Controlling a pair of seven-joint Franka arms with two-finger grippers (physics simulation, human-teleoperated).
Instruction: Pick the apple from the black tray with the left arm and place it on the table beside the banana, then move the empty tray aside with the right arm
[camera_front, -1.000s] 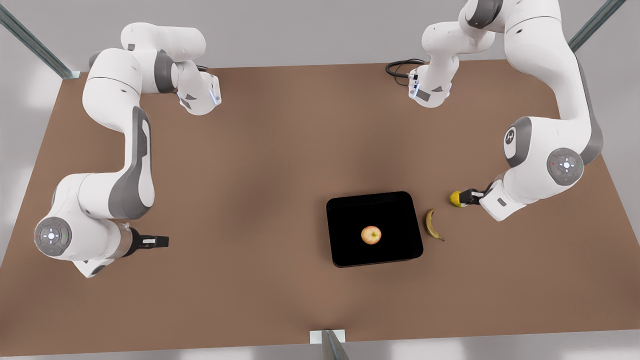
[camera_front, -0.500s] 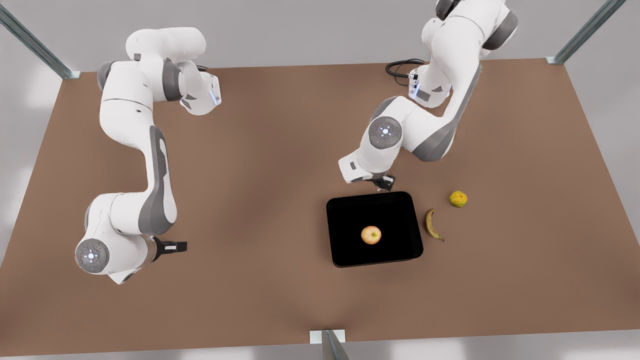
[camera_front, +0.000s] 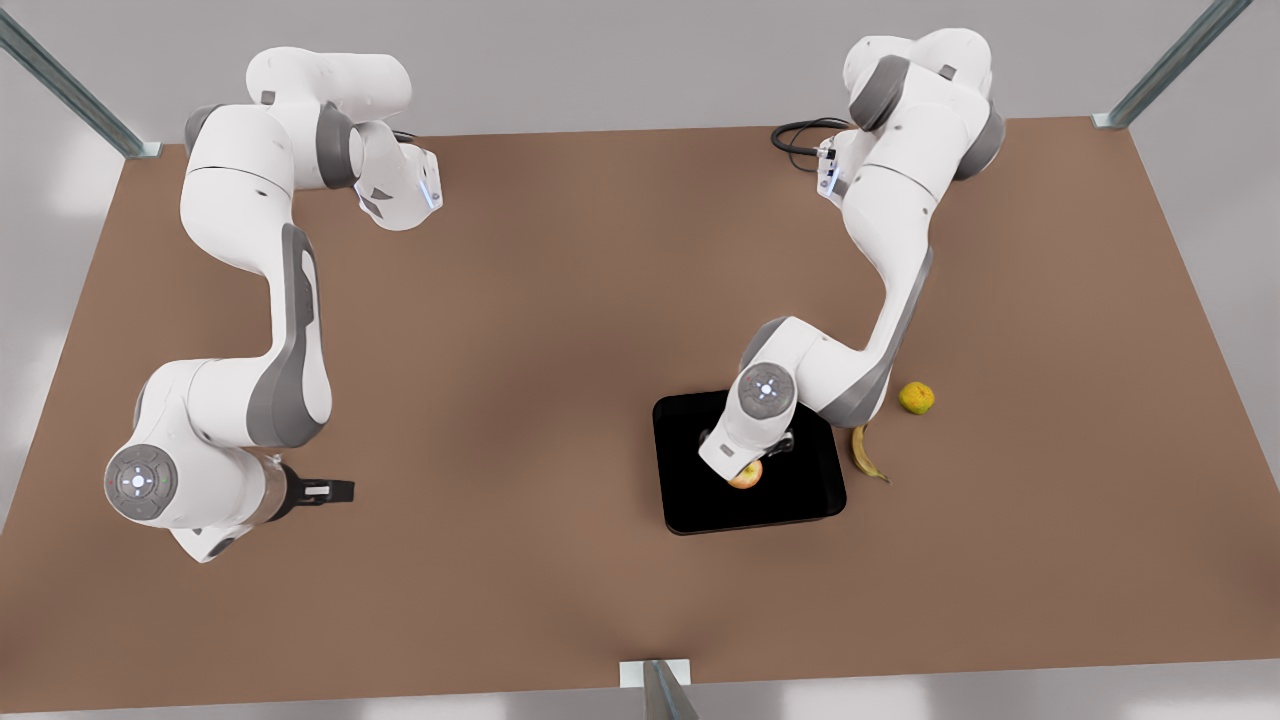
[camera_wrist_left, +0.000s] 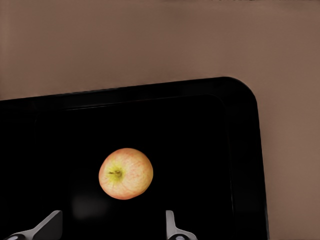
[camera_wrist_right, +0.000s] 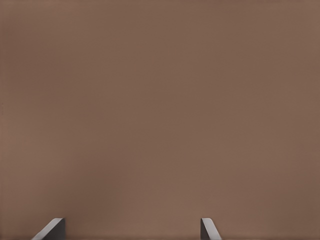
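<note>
The apple is not yet gripped, lying mid black tray beneath the wide-open, empty left gripper, while the open right gripper is parked near the table's edge.

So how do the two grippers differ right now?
The left gripper hangs over the black tray with the apple just ahead of its fingertips; the right gripper waits above bare table at the front view's left, far from the fruit. Both are open and empty.
</note>
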